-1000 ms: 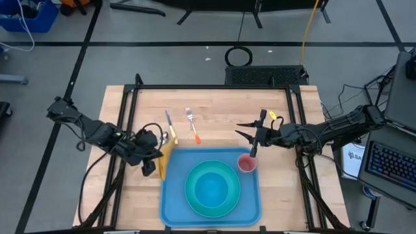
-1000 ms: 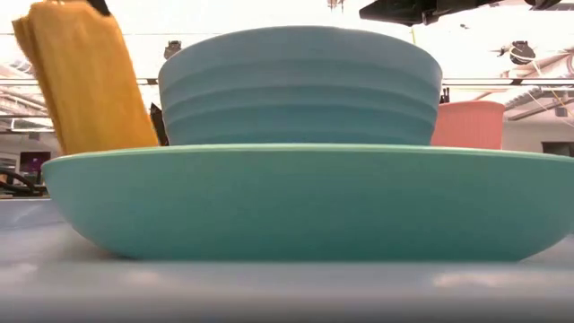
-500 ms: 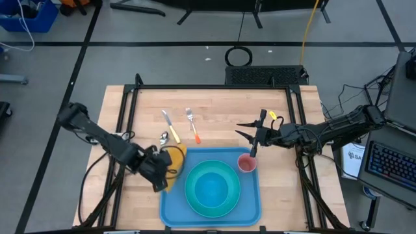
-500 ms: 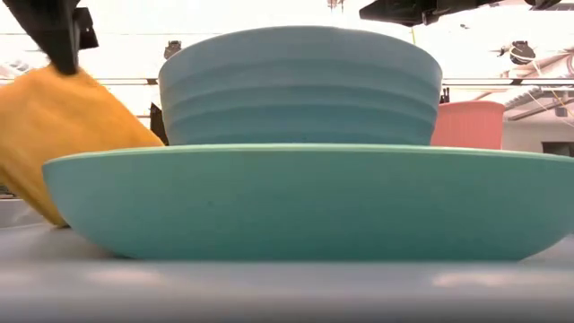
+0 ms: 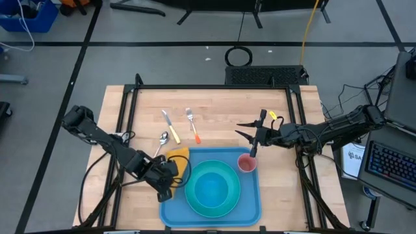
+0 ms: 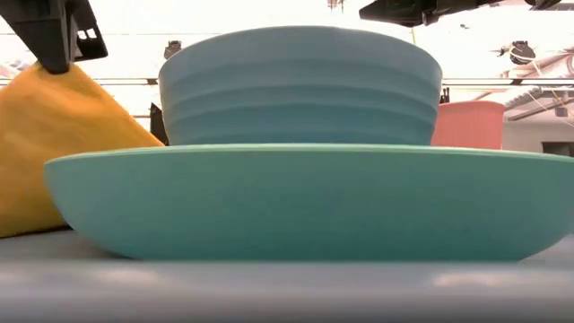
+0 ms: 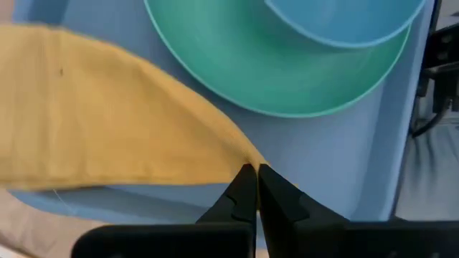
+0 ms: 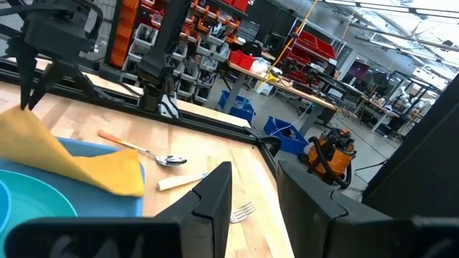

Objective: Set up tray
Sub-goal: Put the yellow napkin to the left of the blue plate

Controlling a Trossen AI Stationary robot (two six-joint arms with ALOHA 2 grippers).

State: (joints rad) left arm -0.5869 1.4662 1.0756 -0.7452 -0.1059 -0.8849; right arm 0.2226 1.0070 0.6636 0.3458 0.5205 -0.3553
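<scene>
The light-blue tray (image 5: 250, 198) lies flat on the wooden surface (image 5: 214, 107), at its near middle. On the tray sits a round turquoise plate (image 5: 195, 201) with a blue bowl (image 5: 212, 190) stacked in it, and a pink cup (image 5: 247, 163) stands at the tray's far right corner. The left hand (image 5: 164, 190) is over the tray's left rim beside the plate, its fingers (image 7: 242, 192) pinched tight on a corner of a yellow napkin (image 5: 179, 159), which drapes from the grip across the tray's far left corner and onto the wood. The right hand (image 5: 250, 138) hovers just beyond the cup, fingers (image 8: 209, 197) part way apart and holding nothing. A spoon (image 5: 163, 138), a knife (image 5: 169, 123) and an orange-handled fork (image 5: 192, 125) lie on the wood beyond the tray
</scene>
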